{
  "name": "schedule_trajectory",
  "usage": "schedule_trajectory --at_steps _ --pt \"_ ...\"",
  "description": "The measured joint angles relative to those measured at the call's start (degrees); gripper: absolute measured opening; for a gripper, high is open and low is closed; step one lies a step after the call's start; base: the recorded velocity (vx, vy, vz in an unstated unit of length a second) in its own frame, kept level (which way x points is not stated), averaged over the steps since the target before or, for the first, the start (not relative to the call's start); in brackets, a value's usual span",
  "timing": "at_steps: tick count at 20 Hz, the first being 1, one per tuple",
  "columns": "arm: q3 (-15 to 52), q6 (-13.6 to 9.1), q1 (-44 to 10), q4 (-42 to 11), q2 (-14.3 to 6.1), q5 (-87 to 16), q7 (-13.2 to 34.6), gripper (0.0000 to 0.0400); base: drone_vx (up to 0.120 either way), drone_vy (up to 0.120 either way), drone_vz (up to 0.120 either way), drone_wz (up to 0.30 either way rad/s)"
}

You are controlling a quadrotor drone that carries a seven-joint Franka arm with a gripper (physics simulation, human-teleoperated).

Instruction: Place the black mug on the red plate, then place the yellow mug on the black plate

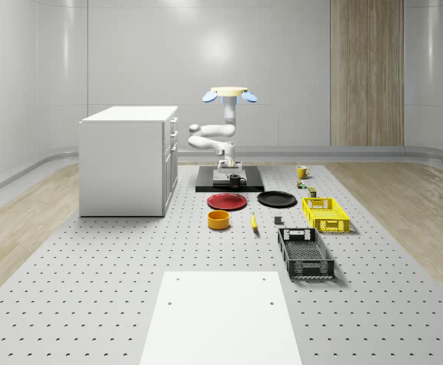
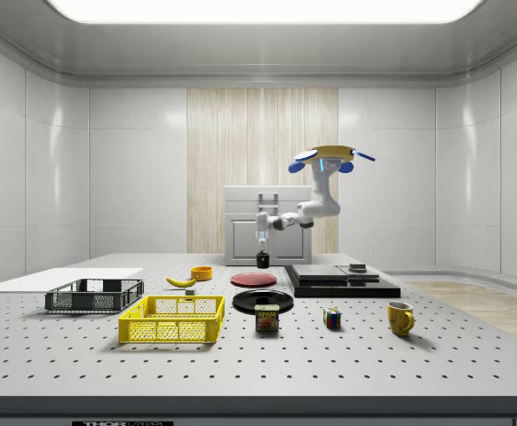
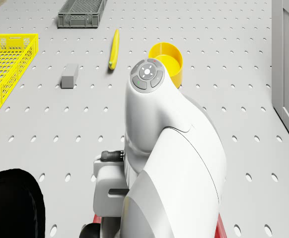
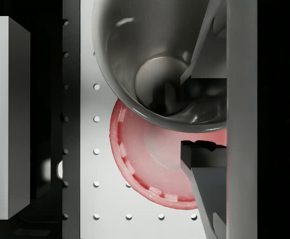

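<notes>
In the side view, going from its left: a dark grey crate (image 2: 94, 295), a yellow crate (image 2: 172, 319), a banana (image 2: 181, 281) and a yellow bowl (image 2: 202, 272). Next comes a tin (image 2: 267, 318) whose label reads "SPAM". It stands just in front of the black plate (image 2: 262, 300), with the red plate (image 2: 252, 279) behind. A colour cube (image 2: 331, 319) and the yellow mug (image 2: 400, 318) follow, the mug upright with its handle towards that view's right.

The black mug (image 2: 263, 259) hangs upright, long axis vertical, held off the table above the red plate's far edge. The gripper (image 2: 262, 248) comes down onto it from above, and the drone (image 2: 328, 157) hovers high over the black platform (image 2: 340, 280).

The wrist view looks straight into the mug's (image 4: 155, 74) open mouth: the fingers (image 4: 205, 172) are closed on its rim, one inside the wall and one outside, with the red plate (image 4: 150, 159) below.

The whole-scene view places the mug (image 1: 235, 181) in front of the platform (image 1: 230, 181), beside a white cabinet (image 1: 126, 160).

The drone view shows a small grey block (image 3: 69, 75) near the banana (image 3: 114, 48).
</notes>
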Motion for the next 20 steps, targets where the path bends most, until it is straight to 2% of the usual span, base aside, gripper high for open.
schedule_trajectory --at_steps 7,20 --pt "1.16 1.07 -3.65 5.54 -0.47 1.7 -1.96 0.011 0.0 0.0 0.0 0.0" --pt "0.78 3.96 -0.89 8.95 -2.99 3.54 -8.22 0.011 0.0 0.0 0.0 0.0"
